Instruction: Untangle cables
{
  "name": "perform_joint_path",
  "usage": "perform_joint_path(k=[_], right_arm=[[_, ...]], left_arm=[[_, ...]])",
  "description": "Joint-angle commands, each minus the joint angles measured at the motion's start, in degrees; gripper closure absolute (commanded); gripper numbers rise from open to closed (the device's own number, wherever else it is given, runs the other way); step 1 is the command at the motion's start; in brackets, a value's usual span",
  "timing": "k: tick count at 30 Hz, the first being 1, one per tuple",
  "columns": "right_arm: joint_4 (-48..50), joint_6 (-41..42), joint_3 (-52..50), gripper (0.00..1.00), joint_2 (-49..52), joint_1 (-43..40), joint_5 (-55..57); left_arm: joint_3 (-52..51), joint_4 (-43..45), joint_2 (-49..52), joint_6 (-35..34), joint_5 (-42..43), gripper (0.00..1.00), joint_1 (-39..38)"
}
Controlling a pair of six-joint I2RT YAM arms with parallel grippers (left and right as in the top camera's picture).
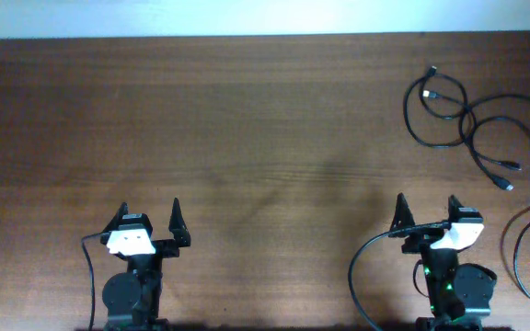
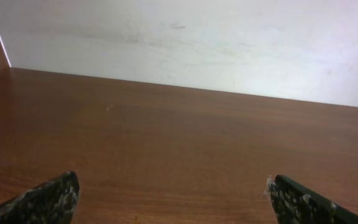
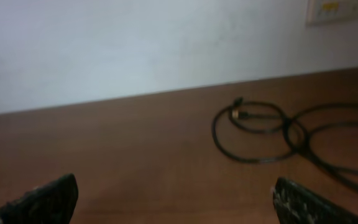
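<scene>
Jaws parted and empty, the left gripper (image 1: 150,217) and right gripper (image 1: 427,208) sit at the near edge of a dark brown wooden table (image 1: 265,138). Thin black looped cables (image 1: 468,114) lie at the far right, well apart from both; pinching a crossing could snag two cords and tighten the tangle.

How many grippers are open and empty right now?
2. The left gripper sits at the near left, the right gripper at the near right, short of the cables. Neither is hidden.
</scene>
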Motion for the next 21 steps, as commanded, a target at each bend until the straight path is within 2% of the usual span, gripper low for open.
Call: perform_joint_path(k=[1,5,7,21], right_arm=[[-3.69,-2.08,-0.28,0.01,-4.24,2.54,3.37],[-3.58,-4.31,-0.28,0.01,-4.31,4.17,2.19],[-3.30,-10.36,-0.28,0.01,-4.31,4.42,-1.84],[-3.28,-9.68,-0.28,0.01,-4.28,4.42,-1.57]], left_arm=[[-0.17,-0.28,-0.28,0.92,-0.35,0.01,-0.24],[-0.17,-0.31,-0.28,0.94,-0.35,0.01,-0.24],[-0.17,-0.31,-0.28,0.94,-0.35,0.01,-0.24],[-0.17,-0.31,-0.28,0.94,-0.35,0.01,-0.24]])
